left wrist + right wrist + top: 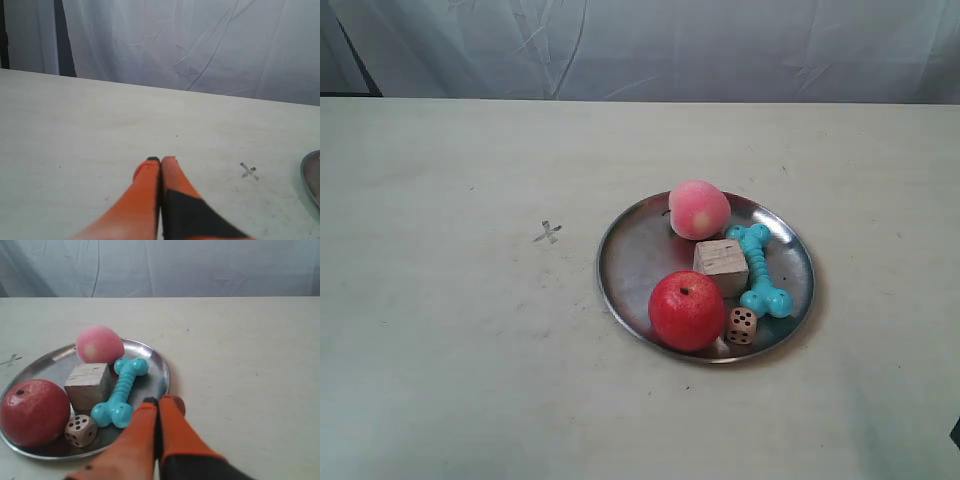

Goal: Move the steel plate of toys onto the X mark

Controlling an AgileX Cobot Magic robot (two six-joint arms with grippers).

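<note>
The steel plate (635, 255) lies right of the table's centre in the exterior view. It holds the pink peach (699, 209), wooden cube (721, 265), turquoise bone (760, 270), red apple (687, 310) and spotted die (742, 325). The X mark (548, 232) is on the bare table, a short way left of the plate. My right gripper (160, 400) is shut and empty, with its orange tips in line with the plate's rim (165, 375) beside the bone (121, 390). My left gripper (161, 160) is shut and empty above the table, with the X mark (249, 171) and the plate's edge (312, 177) off to one side. Neither gripper shows in the exterior view.
The pale table (440, 350) runs back to a white cloth backdrop (650, 45). A dark sliver (956, 433) shows at the exterior view's lower right edge.
</note>
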